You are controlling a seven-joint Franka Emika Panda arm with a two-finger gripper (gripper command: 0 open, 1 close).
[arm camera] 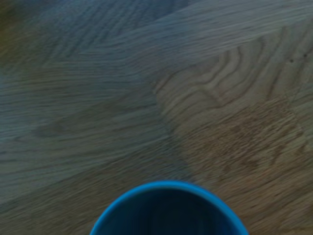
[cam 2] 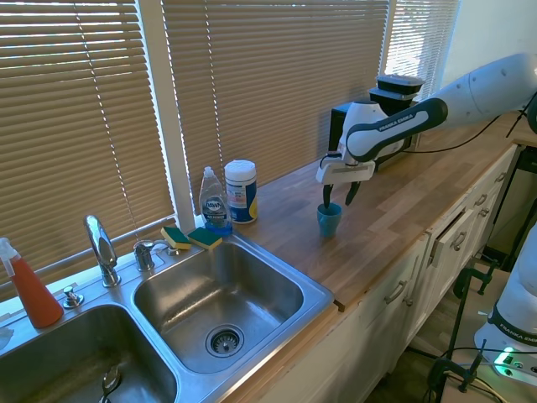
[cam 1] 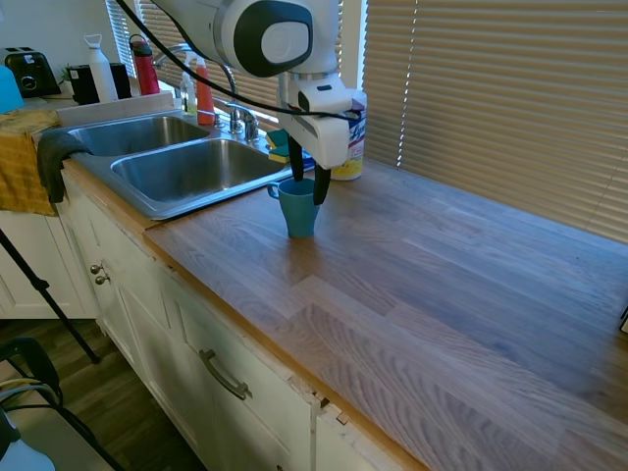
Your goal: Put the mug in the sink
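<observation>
so basically nothing's been delivered yet. the mug (cam 1: pixel 297 208) is standing upright on the wooden counter (cam 1: pixel 422 285), just beside the sink (cam 1: pixel 186 169) but not in it. the gripper (cam 1: pixel 308 193) is down at the rim with its fingers spread, one looks to dip inside the cup and the other sits outside the wall, so it's open and lined up for a pinch, not actually clamped (far as i can tell from both outside views). wrist view just shows the blue rim over wood grain. what's left: close on the wall, lift, carry it over to the near basin, set it down and let go.
</observation>
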